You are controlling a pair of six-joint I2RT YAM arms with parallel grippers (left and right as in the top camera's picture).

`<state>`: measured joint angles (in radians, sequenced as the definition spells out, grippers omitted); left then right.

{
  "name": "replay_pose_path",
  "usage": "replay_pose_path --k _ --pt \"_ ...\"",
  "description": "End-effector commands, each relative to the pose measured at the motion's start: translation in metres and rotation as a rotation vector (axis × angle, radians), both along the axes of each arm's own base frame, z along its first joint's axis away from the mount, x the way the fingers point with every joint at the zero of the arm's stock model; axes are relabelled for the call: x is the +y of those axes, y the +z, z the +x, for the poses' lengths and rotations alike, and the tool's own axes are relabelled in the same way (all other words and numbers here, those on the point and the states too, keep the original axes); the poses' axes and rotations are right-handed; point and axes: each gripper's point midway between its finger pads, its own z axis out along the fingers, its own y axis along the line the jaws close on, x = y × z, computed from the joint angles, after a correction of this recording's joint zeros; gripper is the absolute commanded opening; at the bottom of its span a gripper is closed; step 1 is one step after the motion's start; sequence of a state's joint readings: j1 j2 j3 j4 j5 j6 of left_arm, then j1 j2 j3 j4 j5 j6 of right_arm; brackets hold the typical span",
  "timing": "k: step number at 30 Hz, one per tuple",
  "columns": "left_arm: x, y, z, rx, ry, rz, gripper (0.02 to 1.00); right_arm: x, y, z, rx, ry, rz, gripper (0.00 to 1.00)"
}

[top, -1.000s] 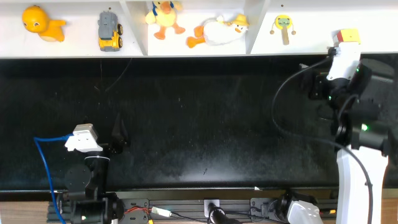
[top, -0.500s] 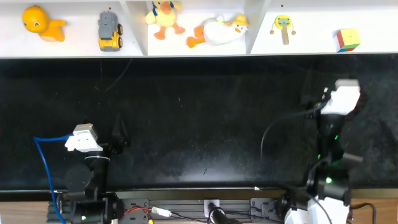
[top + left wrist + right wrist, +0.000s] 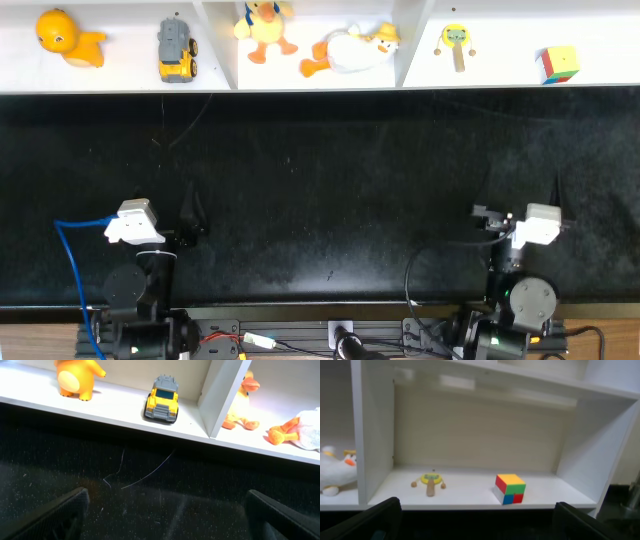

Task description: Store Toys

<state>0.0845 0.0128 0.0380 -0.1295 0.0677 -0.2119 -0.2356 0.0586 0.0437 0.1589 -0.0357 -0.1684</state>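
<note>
At the near right edge of the black table [image 3: 320,200], the right arm sat folded low, right gripper [image 3: 477,519] spread apart. The puzzle cube [image 3: 510,488] stood in the shelf's [image 3: 465,491] far-right compartment. The left gripper [image 3: 165,510] gaped too.

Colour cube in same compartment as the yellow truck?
No, the colour cube shares the rightmost compartment with the wooden rattle; the yellow truck stands in the leftmost.
</note>
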Motion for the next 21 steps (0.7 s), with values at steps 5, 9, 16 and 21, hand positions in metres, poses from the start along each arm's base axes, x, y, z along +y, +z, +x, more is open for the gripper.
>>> replay_pose_path --k 5,9,16,21 --pt "-0.003 0.000 0.000 -0.008 -0.010 -0.021 0.998 0.007 -0.020 0.002 0.033 0.030 0.038 0.996" --pt "-0.003 0.000 0.000 -0.008 -0.010 -0.021 0.998 0.007 -0.023 0.002 0.043 0.030 0.040 0.996" --pt "-0.003 0.000 0.000 -0.008 -0.010 -0.021 0.996 0.013 -0.024 0.003 0.051 0.052 0.039 0.996" --pt "-0.003 0.000 0.000 -0.008 -0.010 -0.021 0.998 0.030 -0.030 0.006 0.076 0.120 0.029 0.996"
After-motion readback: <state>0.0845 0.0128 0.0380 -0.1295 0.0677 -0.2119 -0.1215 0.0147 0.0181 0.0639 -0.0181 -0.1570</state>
